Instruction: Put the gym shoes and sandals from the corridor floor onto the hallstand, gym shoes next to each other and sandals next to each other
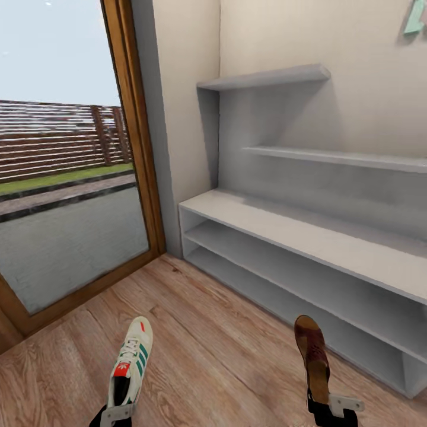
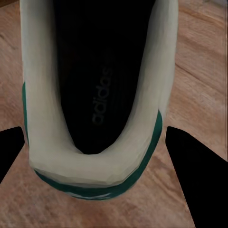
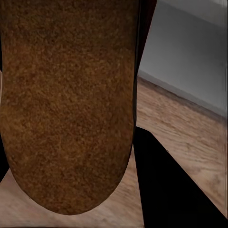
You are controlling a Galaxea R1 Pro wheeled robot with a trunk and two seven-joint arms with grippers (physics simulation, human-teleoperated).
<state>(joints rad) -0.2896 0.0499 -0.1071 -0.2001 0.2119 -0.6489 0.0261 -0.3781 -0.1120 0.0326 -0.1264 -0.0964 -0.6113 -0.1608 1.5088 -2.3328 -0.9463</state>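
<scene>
Carrying a gym shoe point(image 1: 131, 362) by its heel in the left gripper point(image 1: 117, 413) and a sandal point(image 1: 313, 357) clamped in the right gripper point(image 1: 330, 405), above the corridor floor point(image 1: 225, 350), the robot likely next reaches toward the bare hallstand point(image 1: 308, 237) shelves.

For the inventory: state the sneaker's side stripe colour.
Green stripes on the white gym shoe, clearest in the head view.
</scene>
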